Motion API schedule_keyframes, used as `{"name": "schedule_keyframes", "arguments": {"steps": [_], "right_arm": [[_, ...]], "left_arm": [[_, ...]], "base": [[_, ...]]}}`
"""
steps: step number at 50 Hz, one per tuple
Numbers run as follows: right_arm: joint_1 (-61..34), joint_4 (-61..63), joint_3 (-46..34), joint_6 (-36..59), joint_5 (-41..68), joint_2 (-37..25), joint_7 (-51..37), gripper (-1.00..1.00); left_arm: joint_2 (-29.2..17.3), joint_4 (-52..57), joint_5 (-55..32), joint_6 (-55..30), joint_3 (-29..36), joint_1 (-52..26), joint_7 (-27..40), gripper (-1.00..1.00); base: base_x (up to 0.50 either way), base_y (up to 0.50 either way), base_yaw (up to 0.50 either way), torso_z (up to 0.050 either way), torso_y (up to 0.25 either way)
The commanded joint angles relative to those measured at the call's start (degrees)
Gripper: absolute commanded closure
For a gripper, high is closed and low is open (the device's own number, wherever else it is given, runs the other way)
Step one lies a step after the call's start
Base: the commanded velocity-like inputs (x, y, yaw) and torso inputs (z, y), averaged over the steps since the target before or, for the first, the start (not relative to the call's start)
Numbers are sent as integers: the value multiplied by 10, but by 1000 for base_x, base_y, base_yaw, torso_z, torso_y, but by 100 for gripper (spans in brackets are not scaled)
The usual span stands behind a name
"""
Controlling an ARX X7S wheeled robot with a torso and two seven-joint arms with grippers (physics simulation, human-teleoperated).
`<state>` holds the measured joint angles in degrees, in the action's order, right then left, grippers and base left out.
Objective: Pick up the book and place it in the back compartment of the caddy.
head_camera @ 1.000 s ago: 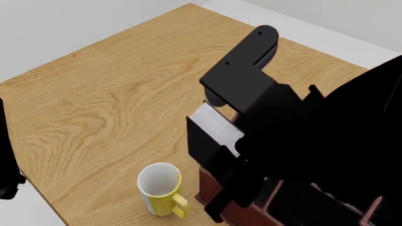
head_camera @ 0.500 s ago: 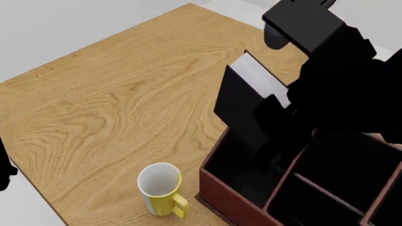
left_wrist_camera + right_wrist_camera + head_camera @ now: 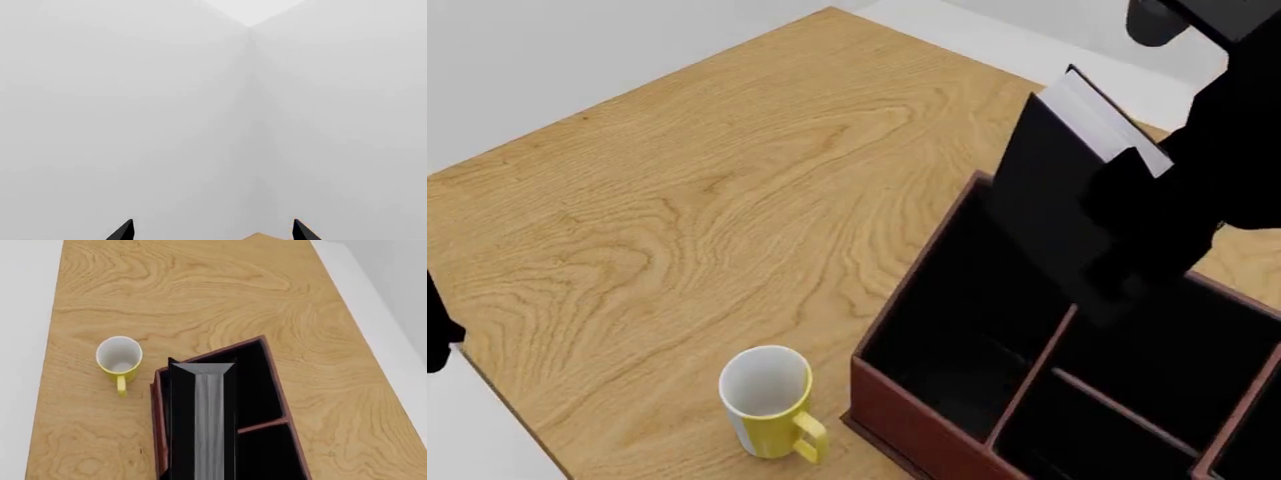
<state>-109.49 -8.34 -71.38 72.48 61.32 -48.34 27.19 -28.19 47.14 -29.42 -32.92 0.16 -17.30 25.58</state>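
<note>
Light is flat, bright and even, with no clear source and no glare. The light wooden tabletop (image 3: 694, 200) carries almost no cast shadows. Renders are sharp, without blur or edge distortion. The left wrist view is nearly all pale, featureless grey.

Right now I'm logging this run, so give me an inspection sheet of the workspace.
Surface: wooden table, bare around the items.
Job's things: book held tilted above the caddy, not yet inside.
Clutter: yellow mug, upright, beside the caddy.
Grippers: right end effector shut on the book; left end effector open, facing a blank wall.
Cables: nothing seen.
Surroundings: plain grey walls and floor.
</note>
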Motion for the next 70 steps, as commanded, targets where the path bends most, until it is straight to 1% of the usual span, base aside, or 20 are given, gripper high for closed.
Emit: {"name": "schedule_keyframes", "arguments": {"steps": [1,7,16,31,37,45,58,70], "right_arm": [[-14,-5,-13,3,-29,-16,34,100],[-14,0,-33,5,-43,-27,51,100],[19,-8,-49,-18,-60,-29,42,100],[67,-67,-80,-85,-100,9,68,100],[74,-92,-87,-96,-111,21,73,100],[82,-126,-98,-111,-130,36,78,100],[97,-155,-122,-121,-148,56,100,100],[97,-132,-134,-106,-144,47,111,100]], "left_arm": [[-3,2,-1,-11,3,-8,8,-100],[-4,9,-3,-18,4,-10,14,-100],[-5,15,-5,-26,10,-16,19,-100],[-9,24,-13,-42,9,-23,30,-100],[-11,24,-15,-43,8,-24,31,-100],[-9,14,-5,-36,22,-27,28,-100],[-10,16,-5,-38,25,-26,33,-100],[-11,14,-10,-36,25,-29,33,-100]], "base": [[0,0,0,0,0],[0,0,0,0,2],[0,0,0,0,1],[0,0,0,1,1],[0,0,0,0,2],[0,0,0,0,1],[0,0,0,1,1],[0,0,0,0,2]]}}
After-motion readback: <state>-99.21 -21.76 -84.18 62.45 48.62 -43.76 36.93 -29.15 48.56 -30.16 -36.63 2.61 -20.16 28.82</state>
